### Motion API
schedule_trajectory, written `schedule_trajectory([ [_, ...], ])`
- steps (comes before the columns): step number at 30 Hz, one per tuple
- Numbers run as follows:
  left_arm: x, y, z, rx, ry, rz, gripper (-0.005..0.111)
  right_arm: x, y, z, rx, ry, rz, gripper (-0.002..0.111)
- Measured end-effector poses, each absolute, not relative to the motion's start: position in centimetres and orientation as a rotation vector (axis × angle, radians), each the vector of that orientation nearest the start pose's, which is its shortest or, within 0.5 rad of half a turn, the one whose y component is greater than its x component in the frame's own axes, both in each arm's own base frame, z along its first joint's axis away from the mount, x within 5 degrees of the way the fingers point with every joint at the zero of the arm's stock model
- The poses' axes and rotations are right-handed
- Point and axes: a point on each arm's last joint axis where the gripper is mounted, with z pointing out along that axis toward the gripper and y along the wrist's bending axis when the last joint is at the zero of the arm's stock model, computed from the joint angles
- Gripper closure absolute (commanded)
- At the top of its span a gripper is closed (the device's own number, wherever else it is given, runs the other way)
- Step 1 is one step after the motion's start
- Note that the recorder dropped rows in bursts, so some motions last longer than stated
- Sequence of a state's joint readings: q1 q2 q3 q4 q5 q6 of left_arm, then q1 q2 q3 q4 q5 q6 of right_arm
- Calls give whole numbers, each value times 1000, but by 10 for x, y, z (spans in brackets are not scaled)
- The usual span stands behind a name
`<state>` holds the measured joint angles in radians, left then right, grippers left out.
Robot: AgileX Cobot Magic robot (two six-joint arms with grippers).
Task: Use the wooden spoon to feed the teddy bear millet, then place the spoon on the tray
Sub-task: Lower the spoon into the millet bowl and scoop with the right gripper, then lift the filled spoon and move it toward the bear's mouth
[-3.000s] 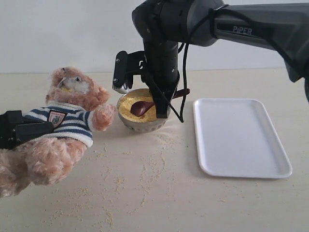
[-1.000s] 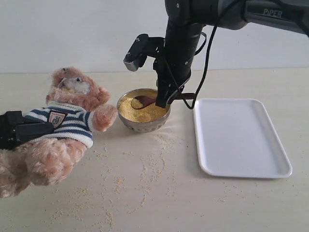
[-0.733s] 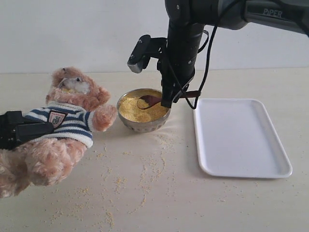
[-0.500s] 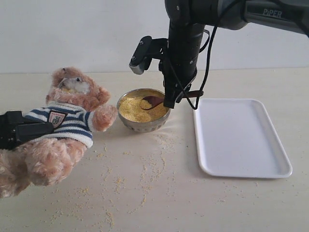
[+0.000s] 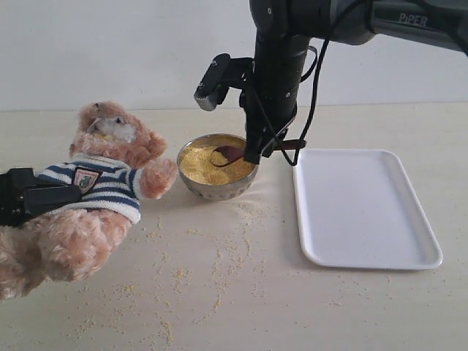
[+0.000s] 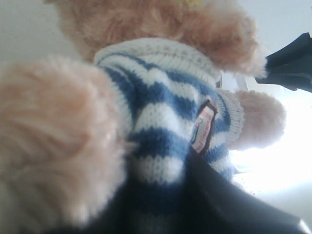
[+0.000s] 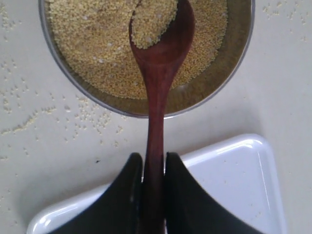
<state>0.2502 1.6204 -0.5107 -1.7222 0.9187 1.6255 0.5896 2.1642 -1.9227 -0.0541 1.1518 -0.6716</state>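
Two pincers were at work, and the right one mattered for the next move. My right pincer was clamped narrowly on the middle of the wooden spoon, jaws pressed against either side of the handle, as the right wrist view showed. The spoon ran straight out from my jaws, roughly level, its oval bowl hanging over the metal bowl with a small heap of millet riding in it, just above the yellow mass.

My left pincer gripped the teddy bear around its striped middle, propping it on the far side of the metal bowl from me. The spoon's long axis already pointed that way: tip toward the bear, handle back toward the tray, which lay just behind my right jaws.

I judged the coming move to be a level carry along that same axis, up to the white muzzle. Any tilt would add to the grains scattered on the table.
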Motion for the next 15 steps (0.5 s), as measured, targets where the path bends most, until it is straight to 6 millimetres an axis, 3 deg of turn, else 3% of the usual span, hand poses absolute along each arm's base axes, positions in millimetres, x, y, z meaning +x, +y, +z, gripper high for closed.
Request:
schedule_trajectory([
  [9,249,-10,158,-54,2235,-1032,102,385,254,232,-1717,2348,-46,109],
  [15,249,-10,158,-57,2237,-1034,102,391,243,234,-1612,2407,150,109],
])
